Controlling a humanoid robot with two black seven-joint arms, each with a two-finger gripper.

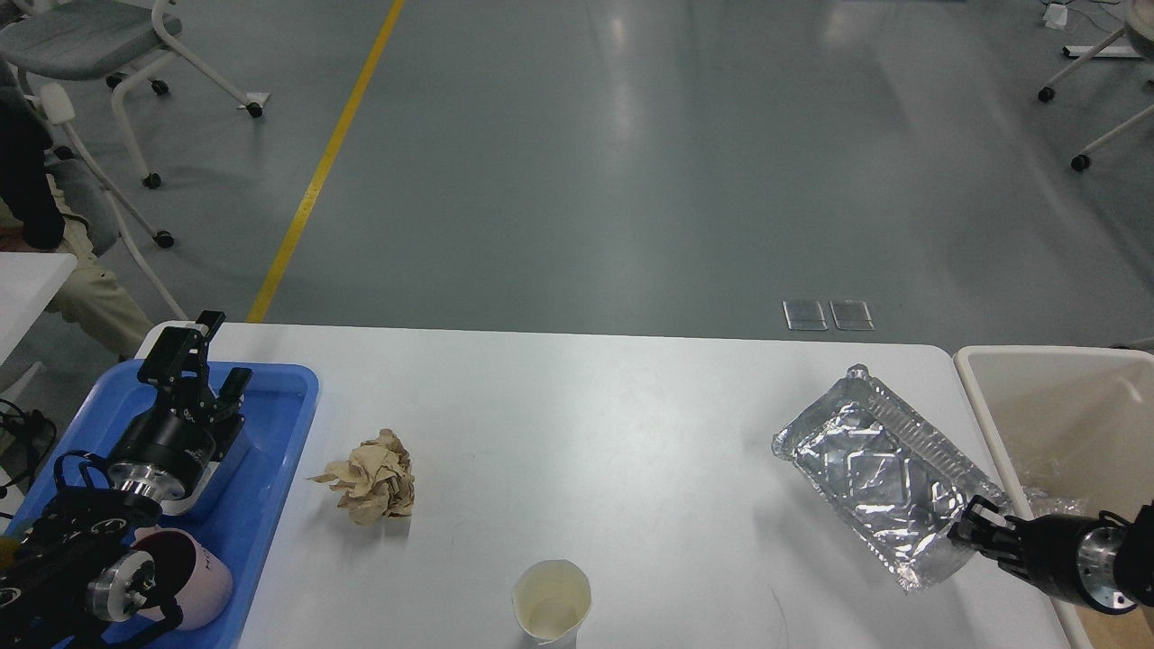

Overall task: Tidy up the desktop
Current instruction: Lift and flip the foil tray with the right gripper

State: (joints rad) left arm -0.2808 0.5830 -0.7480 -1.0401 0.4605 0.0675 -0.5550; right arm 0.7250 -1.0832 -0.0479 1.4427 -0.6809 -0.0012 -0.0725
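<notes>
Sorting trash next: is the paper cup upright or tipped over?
Upright: the paper cup stands on the desktop, its open mouth facing up.

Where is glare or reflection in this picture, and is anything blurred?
Head view: ceiling light reflects in pale streaks on the grey floor; the foil tray glints brightly; the crumpled paper and paper cup look sharp, with soft shadows.
</notes>
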